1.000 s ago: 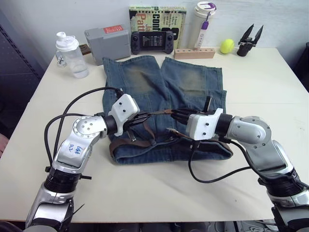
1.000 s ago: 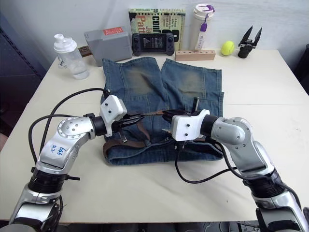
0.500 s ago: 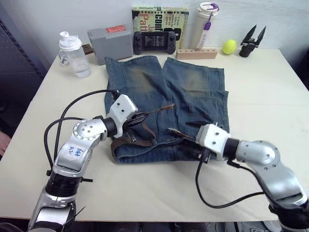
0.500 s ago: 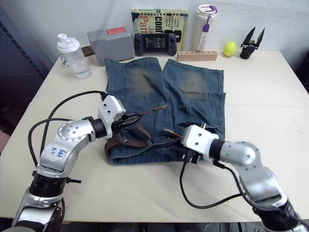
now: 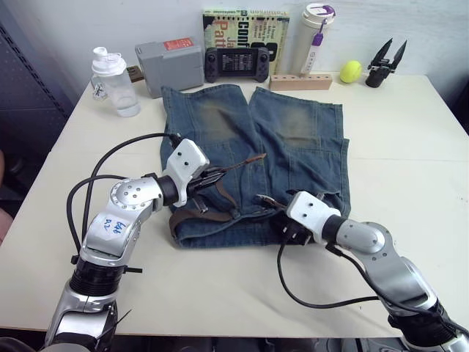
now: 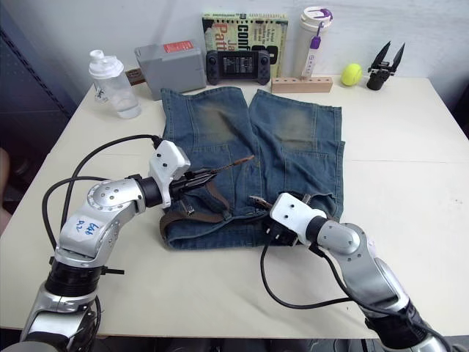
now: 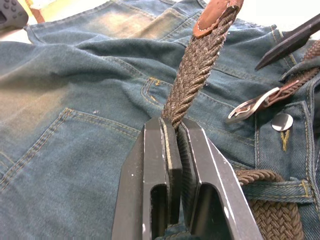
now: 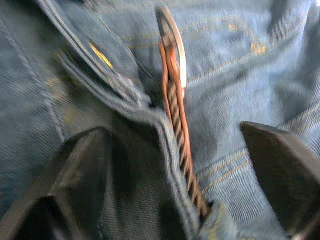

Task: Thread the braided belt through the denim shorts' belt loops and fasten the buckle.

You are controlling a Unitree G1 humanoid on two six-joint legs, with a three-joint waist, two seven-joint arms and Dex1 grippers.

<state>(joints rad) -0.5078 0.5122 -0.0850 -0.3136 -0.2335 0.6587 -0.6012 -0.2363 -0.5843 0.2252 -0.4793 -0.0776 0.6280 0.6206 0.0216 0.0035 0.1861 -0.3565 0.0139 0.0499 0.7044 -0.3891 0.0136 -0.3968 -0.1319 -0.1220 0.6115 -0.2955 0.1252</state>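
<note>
The denim shorts [image 5: 249,139] lie flat on the table, waistband toward me. My left gripper [image 5: 212,178] is shut on the braided belt [image 7: 195,75] a short way behind its tan tip [image 7: 215,12], holding that end raised over the shorts. The rest of the belt runs along the waistband, under a belt loop [image 7: 272,189]. The buckle [image 5: 264,199] lies at the fly next to the metal button [image 7: 282,121]. My right gripper [image 8: 172,137] is open at the waistband, and the buckle's [image 8: 172,35] belt end lies between its spread fingers.
Along the table's far edge stand a shaker bottle [image 5: 111,82], a grey box [image 5: 168,64], a game controller [image 5: 236,62], a book [image 5: 245,26], a white tumbler [image 5: 311,37], a wooden block [image 5: 299,81], a tennis ball [image 5: 351,71] and a black gripper tool [image 5: 385,62]. Bare tabletop [image 5: 410,147] lies to the right.
My right gripper has left the belt tip over the shorts' middle and dropped toward me to the waistband by the buckle. The left gripper still holds the belt end in place.
</note>
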